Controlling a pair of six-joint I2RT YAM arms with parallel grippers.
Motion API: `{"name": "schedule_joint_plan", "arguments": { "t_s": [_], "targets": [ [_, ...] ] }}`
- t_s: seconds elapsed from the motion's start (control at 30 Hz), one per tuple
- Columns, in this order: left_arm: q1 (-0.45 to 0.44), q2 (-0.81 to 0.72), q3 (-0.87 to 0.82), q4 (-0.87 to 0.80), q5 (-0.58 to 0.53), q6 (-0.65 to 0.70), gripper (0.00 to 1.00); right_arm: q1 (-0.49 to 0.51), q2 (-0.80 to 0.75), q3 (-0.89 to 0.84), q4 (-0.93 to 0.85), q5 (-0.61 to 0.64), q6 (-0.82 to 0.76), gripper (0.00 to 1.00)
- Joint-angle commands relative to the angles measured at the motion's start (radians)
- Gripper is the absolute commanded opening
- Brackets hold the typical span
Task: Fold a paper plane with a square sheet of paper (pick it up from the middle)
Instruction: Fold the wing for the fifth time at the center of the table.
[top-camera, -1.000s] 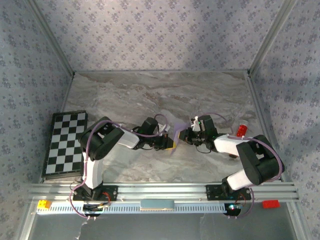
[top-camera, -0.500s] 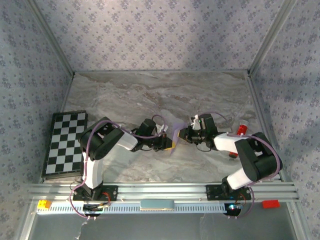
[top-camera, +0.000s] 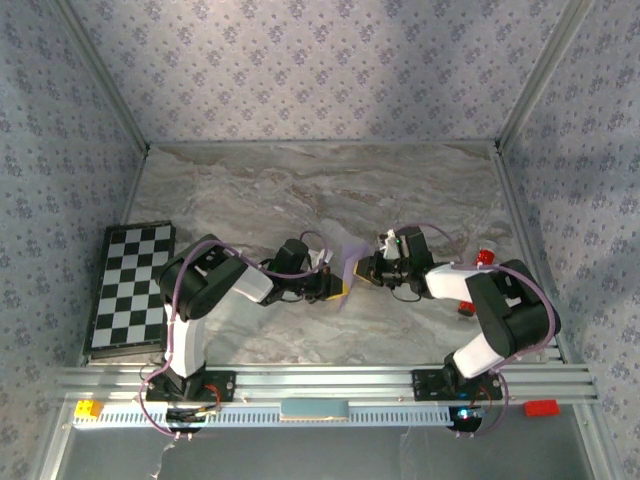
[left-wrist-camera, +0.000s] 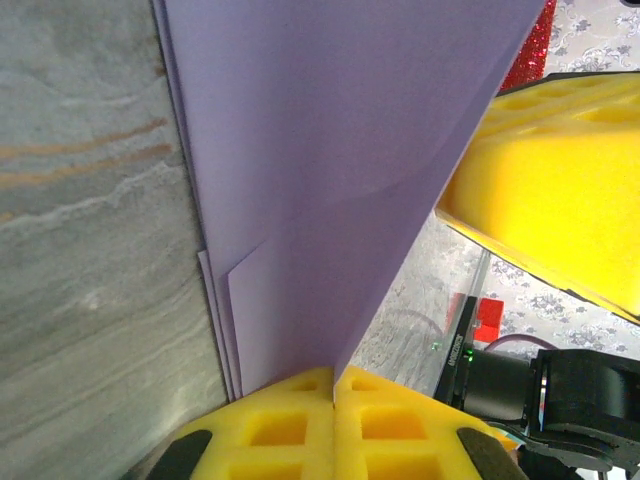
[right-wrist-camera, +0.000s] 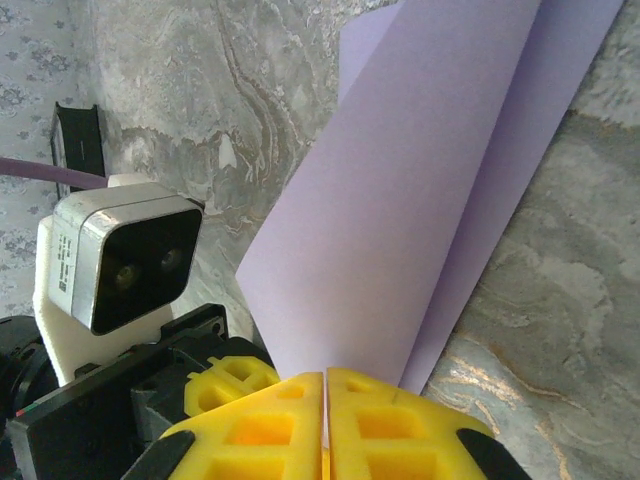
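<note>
While the left gripper (left-wrist-camera: 333, 385) and the right gripper (right-wrist-camera: 325, 385) both grasp the folded sheet of paper (top-camera: 350, 262) between them, near the middle of the table (top-camera: 250, 190), I would pull gently and evenly, so its layers do not slip.

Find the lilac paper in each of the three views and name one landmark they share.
Top external: paper at centre, between the left gripper and right gripper.
Left wrist: fills the upper middle, narrowing down into the yellow pads at the bottom.
Right wrist: rises from the bottom pads towards the upper right.
Shared landmark: the marble table, behind the paper in every view.
</note>
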Motion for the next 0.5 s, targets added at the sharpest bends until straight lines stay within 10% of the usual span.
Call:
{"name": "schedule_joint_plan", "arguments": {
  "t_s": [0.0, 0.47],
  "targets": [
    [0.013, 0.006, -0.015, -0.056, -0.009, 0.056, 0.00, -0.012, -0.019, 0.009, -0.007, 0.013, 0.007, 0.10],
    [0.014, -0.078, -0.003, -0.237, 0.047, 0.298, 0.00, -0.014, -0.154, -0.063, -0.048, 0.031, 0.009, 0.11]
  ]
}}
